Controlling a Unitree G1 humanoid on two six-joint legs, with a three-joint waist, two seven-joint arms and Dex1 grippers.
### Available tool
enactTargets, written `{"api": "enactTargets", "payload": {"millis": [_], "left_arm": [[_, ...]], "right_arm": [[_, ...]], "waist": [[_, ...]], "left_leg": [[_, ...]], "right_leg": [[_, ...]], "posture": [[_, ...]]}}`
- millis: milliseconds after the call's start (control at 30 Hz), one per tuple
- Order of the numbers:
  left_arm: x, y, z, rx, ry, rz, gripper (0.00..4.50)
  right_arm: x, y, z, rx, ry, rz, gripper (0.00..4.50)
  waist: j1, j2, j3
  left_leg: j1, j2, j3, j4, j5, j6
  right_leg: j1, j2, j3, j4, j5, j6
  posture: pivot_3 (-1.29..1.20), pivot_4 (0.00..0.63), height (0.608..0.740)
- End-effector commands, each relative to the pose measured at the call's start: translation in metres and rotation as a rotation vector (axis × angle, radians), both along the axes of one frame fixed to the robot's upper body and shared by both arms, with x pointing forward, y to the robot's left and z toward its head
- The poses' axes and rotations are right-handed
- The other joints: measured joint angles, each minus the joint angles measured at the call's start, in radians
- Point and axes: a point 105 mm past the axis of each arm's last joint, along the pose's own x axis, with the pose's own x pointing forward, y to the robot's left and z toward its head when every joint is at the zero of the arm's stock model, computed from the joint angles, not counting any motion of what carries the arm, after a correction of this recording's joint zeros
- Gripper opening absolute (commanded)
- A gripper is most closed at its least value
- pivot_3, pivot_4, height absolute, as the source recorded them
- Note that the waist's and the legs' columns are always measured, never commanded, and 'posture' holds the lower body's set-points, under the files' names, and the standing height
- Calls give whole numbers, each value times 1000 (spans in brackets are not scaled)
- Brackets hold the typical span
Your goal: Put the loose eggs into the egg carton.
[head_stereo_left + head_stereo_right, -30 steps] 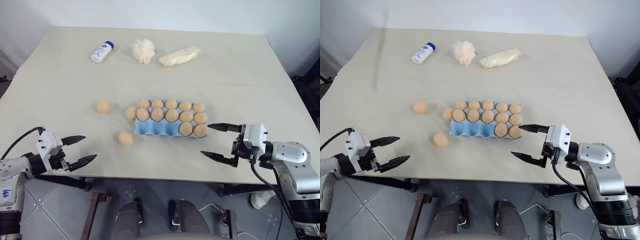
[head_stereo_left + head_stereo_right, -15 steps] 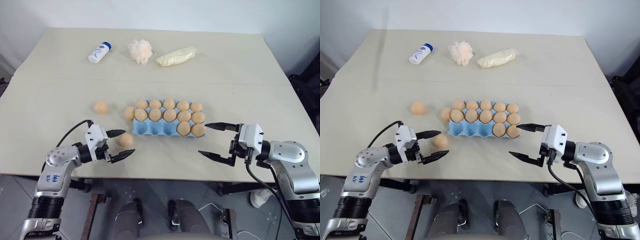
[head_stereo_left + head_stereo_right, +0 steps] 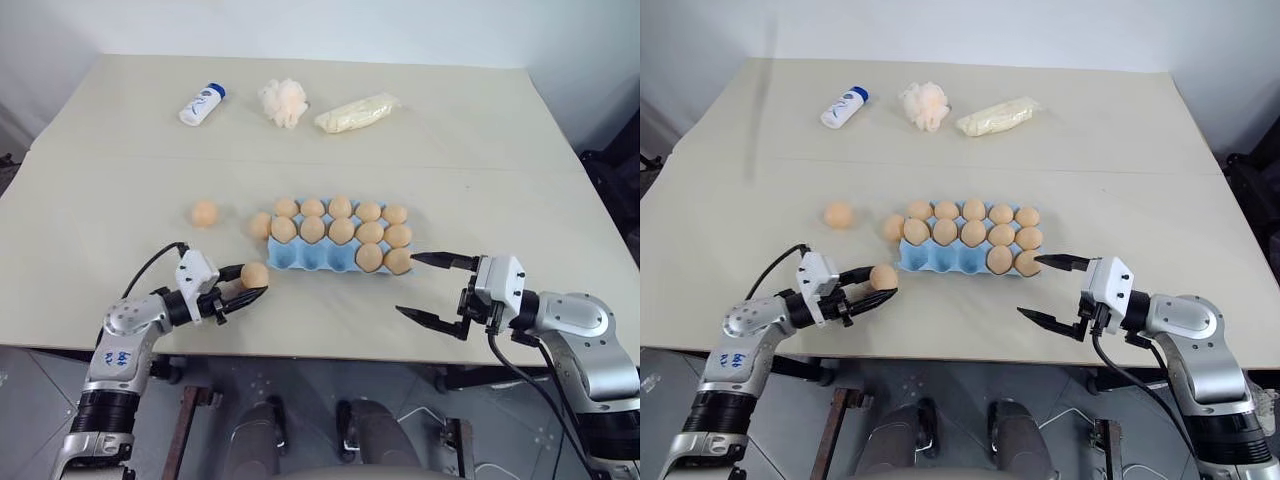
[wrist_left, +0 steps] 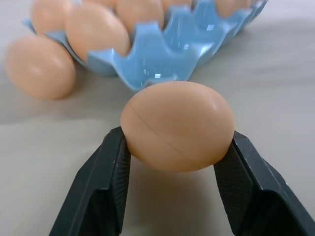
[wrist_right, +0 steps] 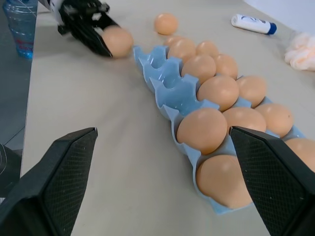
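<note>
Low in the frame's left, the left gripper [image 3: 243, 288] has just closed on a smooth pale orange egg [image 3: 254, 275]; lifting comes next. The right gripper [image 3: 428, 288] waits wide. Centre frame, the light blue moulded egg carton [image 3: 305, 256] has three empty near cups.

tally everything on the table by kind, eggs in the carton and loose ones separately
pale orange-tan eggs in carton cups: 12
loose eggs outside it, one in the left gripper: 3
light blue moulded egg carton: 1
white bottle with blue cap: 1
fluffy cream puff ball: 1
cream plastic-wrapped packet: 1
total: 19
</note>
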Motion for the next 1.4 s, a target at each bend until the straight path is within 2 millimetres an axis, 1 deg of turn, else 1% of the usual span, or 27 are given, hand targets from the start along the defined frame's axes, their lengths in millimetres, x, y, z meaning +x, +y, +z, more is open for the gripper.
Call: {"api": "enactTargets", "payload": {"millis": [33,100,200,267,333,400,433,500,533,633,767,800,833,867,900,967,1000,1067,1167,1267,1300,1333,1400], "left_arm": [[-8,-1,37,-26,-97,-63,2220],[-7,-15,46,-28,-119,-112,2220],[-1,-36,51,-35,-134,-170,2220],[5,-58,50,-28,-132,-238,2220],[17,-80,49,-23,-146,-273,2220],[27,-94,49,-36,-147,-277,2220],[29,-109,49,-51,-145,-307,2220],[31,-129,47,-56,-148,-348,2220],[33,-135,45,-52,-150,-354,2220],[41,-141,45,-48,-160,-343,2220],[42,-150,41,-49,-141,-375,2220],[43,-151,41,-42,-143,-371,2511],[44,-151,41,-38,-146,-368,2827],[44,-150,42,-44,-147,-365,3028],[44,-150,44,-49,-148,-364,3370],[43,-143,47,-52,-163,-350,3998],[43,-137,47,-43,-171,-335,4290],[43,-120,46,-20,-177,-301,4290],[41,-87,45,16,-187,-241,4290],[32,-57,50,8,-193,-187,4290],[31,-46,50,20,-196,-154,4290],[28,-35,47,36,-181,-130,4408],[21,-13,44,51,-168,-68,4408]], "right_arm": [[-4,-1,6,9,-27,-7,4500],[-4,-3,4,8,-23,-15,4500],[-4,-7,1,3,-16,-36,4500],[-4,-14,-1,-9,-5,-66,4500],[-5,-25,-5,-18,5,-113,4500],[-7,-31,-7,-21,7,-146,4500],[-10,-37,-10,-22,10,-177,4500],[-16,-43,-13,-16,12,-221,4500],[-19,-44,-14,-12,12,-234,4500],[-24,-41,-14,6,5,-255,4500],[-25,-38,-13,25,-4,-274,4500],[-25,-37,-12,28,-7,-275,4500],[-26,-37,-12,31,-9,-276,4500],[-26,-35,-11,33,-12,-274,4500],[-26,-34,-10,35,-14,-273,4500],[-25,-30,-8,41,-18,-270,4500],[-24,-29,-7,43,-20,-267,4500],[-22,-27,-5,48,-24,-259,4500],[-19,-22,-2,54,-32,-227,4500],[-13,-12,4,69,-44,-183,4500],[-11,-9,6,72,-49,-165,4500],[-8,-5,8,77,-54,-150,4500],[-5,-2,12,98,-67,-136,4500]], "waist": [[1,0,0],[6,0,0],[22,0,0],[25,0,0],[30,0,0],[38,0,0],[39,0,0],[39,0,0],[41,0,0],[36,0,0],[28,0,0],[27,0,0],[25,0,0],[24,0,0],[23,0,0],[23,0,0],[23,0,0],[20,0,0],[15,0,0],[15,0,0],[18,0,0],[19,0,0],[21,0,0]], "left_leg": [[0,0,0,0,0,0],[0,0,0,0,0,0],[0,-1,0,1,0,0],[0,-1,0,2,0,0],[0,-2,0,2,0,1],[0,-3,0,3,-1,2],[0,-3,0,3,-1,3],[0,-3,0,3,-1,5],[0,-3,0,3,1,7],[0,-2,0,3,1,7],[1,-2,-2,4,2,6],[1,-2,-2,5,2,6],[1,-2,-2,5,1,4],[1,-3,-2,5,0,3],[1,-3,-2,5,-1,3],[1,-3,-2,5,-1,4],[1,-3,-2,5,-1,4],[2,-3,-2,5,-1,4],[3,-2,-2,4,0,4],[3,-1,-2,3,1,5],[3,-1,-2,3,1,5],[3,-1,-2,3,1,4],[3,-1,-2,3,-1,2]], "right_leg": [[0,0,0,0,0,0],[0,0,0,0,0,0],[1,0,0,0,1,1],[2,-1,0,-1,1,2],[3,-1,0,-2,2,3],[3,-1,0,-3,2,3],[4,-1,0,-3,2,4],[4,-1,0,-4,2,4],[4,0,0,-4,2,4],[3,1,1,-3,1,5],[4,2,-1,-1,1,4],[5,2,-1,-1,1,5],[5,1,-1,-2,2,5],[6,1,-1,-2,2,5],[6,1,-1,-2,2,6],[6,0,-1,-2,2,6],[6,0,-1,-2,2,6],[6,0,-1,-2,2,6],[6,1,-1,-2,1,5],[6,2,-1,-2,1,4],[6,1,-1,-2,1,4],[6,1,-1,-2,1,4],[6,1,-1,-2,1,4]], "posture": [[0,150,740],[0,150,740],[0,150,740],[0,150,740],[0,150,740],[0,150,740],[0,150,740],[0,150,740],[0,150,740],[0,150,740],[0,150,740],[0,150,740],[0,150,740],[0,150,740],[0,150,740],[0,150,740],[0,150,740],[0,150,740],[0,150,740],[0,150,740],[0,150,740],[0,150,740],[0,150,740]]}}
